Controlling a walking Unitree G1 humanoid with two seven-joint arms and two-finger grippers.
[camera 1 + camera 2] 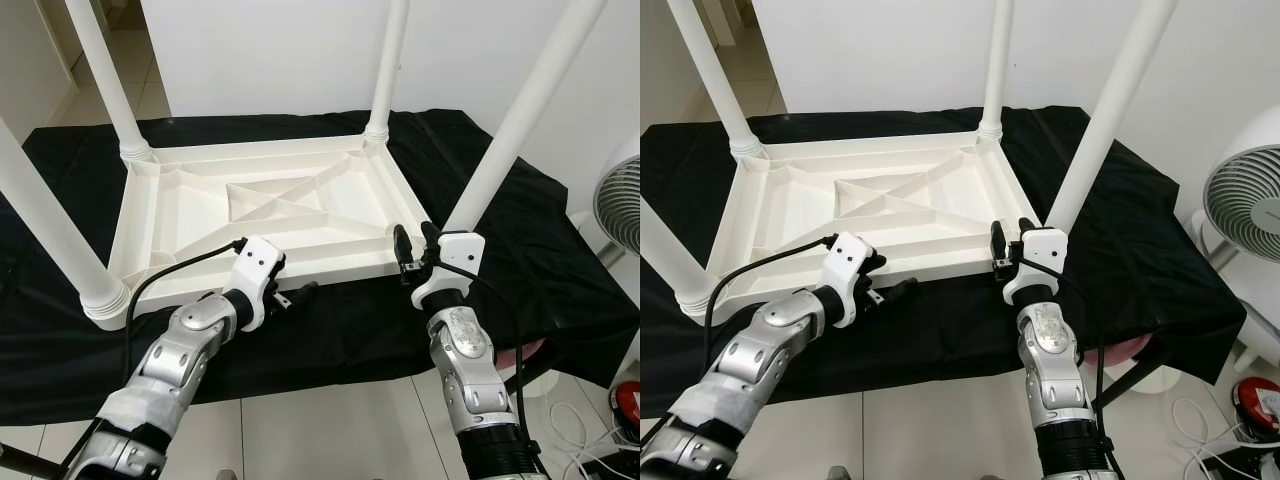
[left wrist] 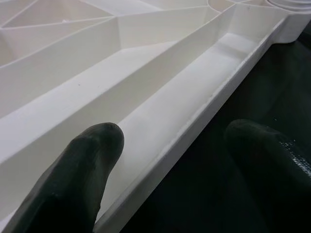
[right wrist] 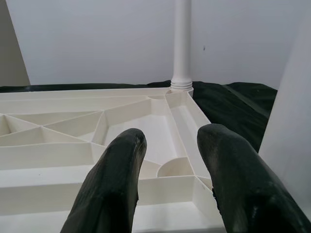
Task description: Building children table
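- My left gripper point(image 1: 300, 294) lies low at the near edge of the upturned white children's table point(image 1: 270, 215). Its two black fingers point(image 2: 82, 170) are spread, one over the white rim and one over the black cloth, pinching nothing.
- My right gripper point(image 1: 415, 245) is held level at the near right corner of the table, just beside the near right leg point(image 1: 520, 120). Its two fingers point(image 3: 116, 179) are also apart, with nothing between them, and point across the ribbed underside.
- I count one table, lying top-down with its ribbed underside facing up.
- I count four white round legs standing up from its corners: near right, near left point(image 1: 50, 240), far left point(image 1: 110, 85) and far right point(image 1: 388, 70).
- Each leg sits in a ringed socket at its corner.
- The table rests on a counter covered with one black cloth point(image 1: 540, 260), which hangs over the front edge.
- One black cable point(image 1: 170, 270) runs from my left wrist back along my arm.
- The floor point(image 1: 330, 430) is pale tile, and the wall point(image 1: 270, 50) behind is plain white.
- One white fan point(image 1: 1245, 215) stands at the right, with loose white cords point(image 1: 1200, 420) and a red object point(image 1: 1258, 400) on the floor below it.
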